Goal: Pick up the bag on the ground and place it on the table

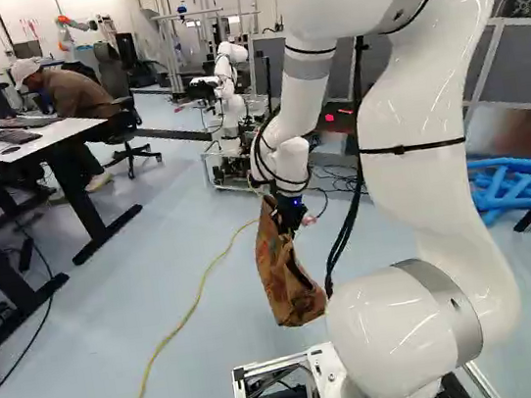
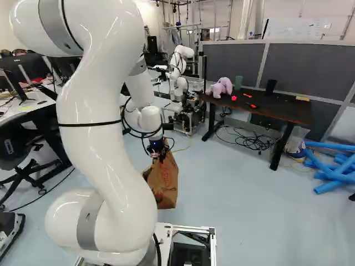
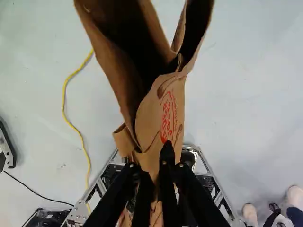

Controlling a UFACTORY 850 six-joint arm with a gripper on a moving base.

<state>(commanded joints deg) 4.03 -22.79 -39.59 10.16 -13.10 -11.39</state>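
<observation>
Fingers clamped on the upper part of the brown paper bag [image 2: 166, 185], my gripper [image 1: 290, 223] has it hanging ahead of the base, apparently off the floor. I judge it light and limp, its walls quick to crease and its mouth gaping, so it may swing or fold as I carry it. Gathered paper near the top is the place to hold; lower down I would crush it.

Leftmost, a white desk [image 1: 51, 133] stands beyond my work. Next, a yellow cable [image 1: 188, 314] winds along the floor, something my wheels could catch. Past the bag, another robot [image 1: 226, 106] on its frame narrows the way. Farther right is the dark-topped table [image 2: 283, 112], my likely goal; a pink plush toy [image 2: 220, 87] and a green cup [image 2: 238, 83] could be knocked there. Blue tubes [image 2: 331, 170] lie beyond its right end.
</observation>
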